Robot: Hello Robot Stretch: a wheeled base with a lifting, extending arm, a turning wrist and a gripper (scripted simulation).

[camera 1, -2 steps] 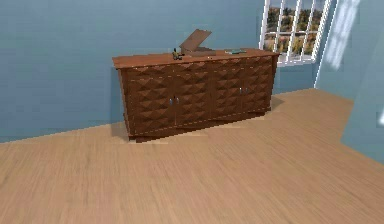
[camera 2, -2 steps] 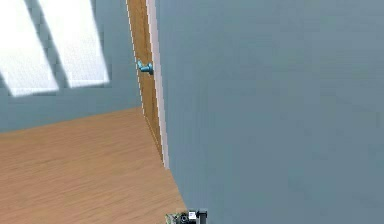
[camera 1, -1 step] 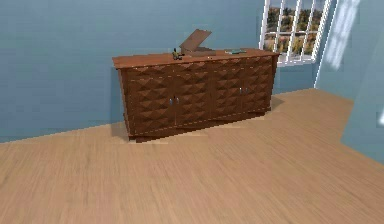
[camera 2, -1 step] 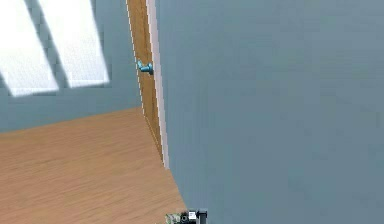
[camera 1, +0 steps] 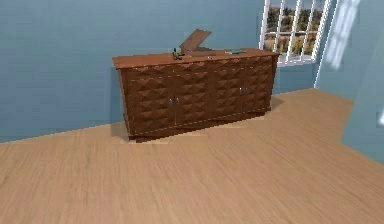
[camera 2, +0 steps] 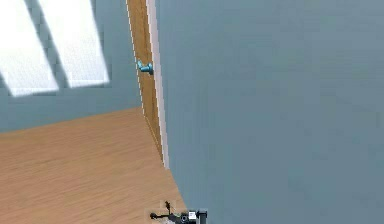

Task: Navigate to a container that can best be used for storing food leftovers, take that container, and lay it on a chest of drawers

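Gripper (camera 2: 159, 213) at the near edge of the arm side view: only bare wood floor (camera 2: 80, 170) behind its fingers, so it holds nothing. I cannot tell the finger setting.
Beyond it, a blue wall (camera 2: 280, 100) and a wooden door (camera 2: 147, 95). In the forward view, the chest of drawers (camera 1: 195, 90) stands against the far wall, left of a window (camera 1: 295, 30).

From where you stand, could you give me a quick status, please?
Gripper low by the door, holds nothing. Chest ahead, small things on top, too small to name. Bare floor before it.
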